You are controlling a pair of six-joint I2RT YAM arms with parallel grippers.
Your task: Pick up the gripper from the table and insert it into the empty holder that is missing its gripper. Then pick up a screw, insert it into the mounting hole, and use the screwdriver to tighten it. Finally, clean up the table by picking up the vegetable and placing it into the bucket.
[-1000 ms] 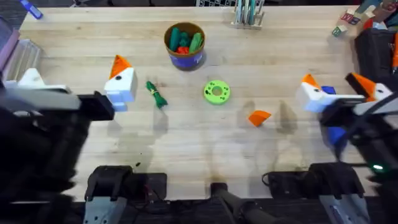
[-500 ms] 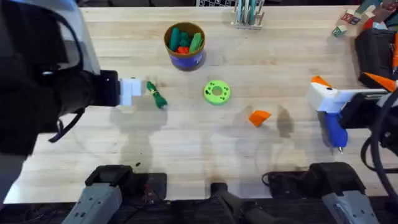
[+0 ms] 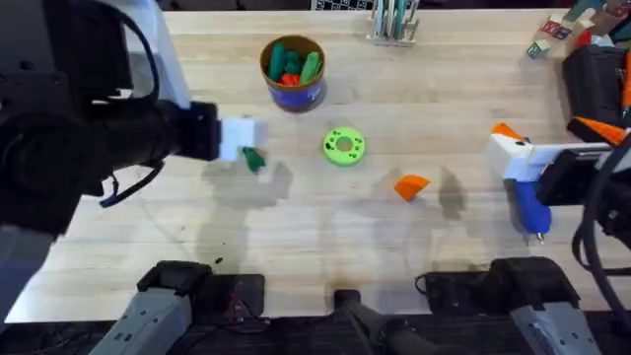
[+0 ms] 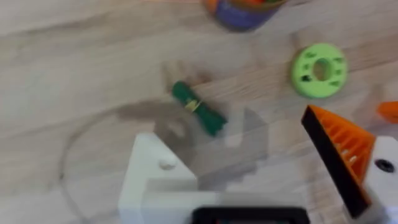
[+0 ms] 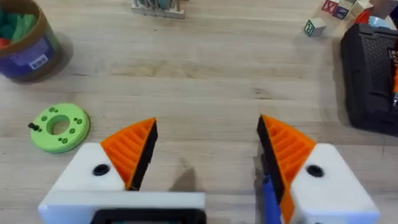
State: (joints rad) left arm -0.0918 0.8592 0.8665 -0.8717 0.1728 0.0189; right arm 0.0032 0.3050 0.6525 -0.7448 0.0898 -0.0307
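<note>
My left gripper [image 4: 227, 130] hangs open just above the dark-green vegetable [image 4: 199, 109], which lies on the table. One of its fingers is a bare white holder [image 4: 155, 180]; the other carries an orange ridged pad [image 4: 339, 149]. From overhead, the left gripper [image 3: 242, 140] partly covers the vegetable [image 3: 252, 159]. The loose orange gripper [image 3: 412, 185] lies at mid-table. The bucket [image 3: 292, 72] stands at the back with toy vegetables in it. My right gripper [image 5: 207, 124] is open, both pads on. The blue screwdriver [image 3: 530, 207] lies under it, close by one finger [image 5: 292, 149].
A bright green disc [image 3: 343, 146] with holes lies between the vegetable and the orange wedge. A black case [image 3: 592, 79] and toy blocks [image 3: 552, 30] sit at the back right. A small rack [image 3: 394, 20] stands at the back edge.
My left arm has swung right and its gripper now hangs over the vegetable. The right gripper turned a second ago, uncovering the screwdriver, and has held still since.
</note>
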